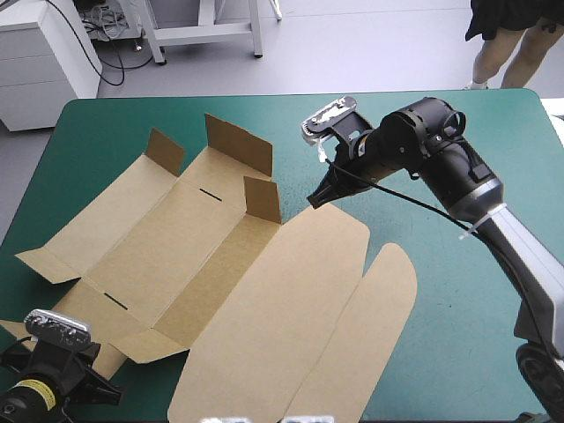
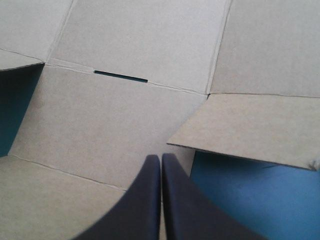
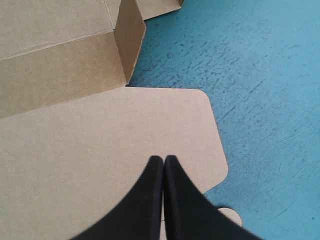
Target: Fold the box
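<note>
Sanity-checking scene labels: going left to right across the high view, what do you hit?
Left hand → small upright flap of the box → tall upright flap → right hand.

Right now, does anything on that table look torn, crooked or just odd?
Nothing stands out. The box lies opened out on the teal-green cover, undamaged as far as I can see; some small flaps stand up along their creases.
</note>
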You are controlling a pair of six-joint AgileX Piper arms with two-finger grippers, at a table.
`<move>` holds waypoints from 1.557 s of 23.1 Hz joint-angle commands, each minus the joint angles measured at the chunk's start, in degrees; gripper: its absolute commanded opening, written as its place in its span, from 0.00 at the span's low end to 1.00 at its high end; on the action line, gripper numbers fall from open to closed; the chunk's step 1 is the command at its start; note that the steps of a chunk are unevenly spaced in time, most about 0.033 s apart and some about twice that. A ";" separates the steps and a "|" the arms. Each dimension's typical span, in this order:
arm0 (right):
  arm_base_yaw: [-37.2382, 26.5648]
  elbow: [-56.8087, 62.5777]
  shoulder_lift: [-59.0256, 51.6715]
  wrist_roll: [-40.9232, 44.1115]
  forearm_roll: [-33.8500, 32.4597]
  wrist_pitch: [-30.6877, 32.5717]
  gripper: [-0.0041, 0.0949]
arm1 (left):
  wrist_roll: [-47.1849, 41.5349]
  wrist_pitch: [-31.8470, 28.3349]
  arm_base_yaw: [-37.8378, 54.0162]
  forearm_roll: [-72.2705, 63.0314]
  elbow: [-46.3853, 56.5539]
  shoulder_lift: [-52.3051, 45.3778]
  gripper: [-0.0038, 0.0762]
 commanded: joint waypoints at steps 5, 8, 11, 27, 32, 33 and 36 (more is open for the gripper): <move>-0.23 -1.44 -2.32 -0.02 0.85 -1.78 0.02 | -0.53 -2.57 -0.09 0.67 -1.18 0.89 0.04; -0.23 -1.44 -2.32 -0.02 0.86 -1.78 0.02 | -0.53 -2.69 -0.09 0.54 -1.18 0.89 0.04; -0.23 -1.44 -2.32 -0.02 0.86 -1.78 0.02 | -0.25 -2.69 -0.09 0.38 -1.18 0.89 0.04; -0.23 -1.44 -2.32 3.02 -2.73 -2.57 0.26 | -0.57 -2.69 -0.09 0.51 -1.18 0.89 0.04; -0.23 -1.32 -2.23 6.22 -2.21 -2.28 0.47 | -0.56 -2.69 -0.09 0.51 -1.18 0.89 0.04; -0.23 -1.09 -2.23 6.26 -2.08 -2.16 0.51 | -0.56 -2.69 -0.09 0.51 -1.18 0.89 0.04; -0.16 -0.30 -1.81 6.26 -2.08 -1.82 0.59 | -0.56 -2.69 -0.09 0.51 -1.18 0.89 0.04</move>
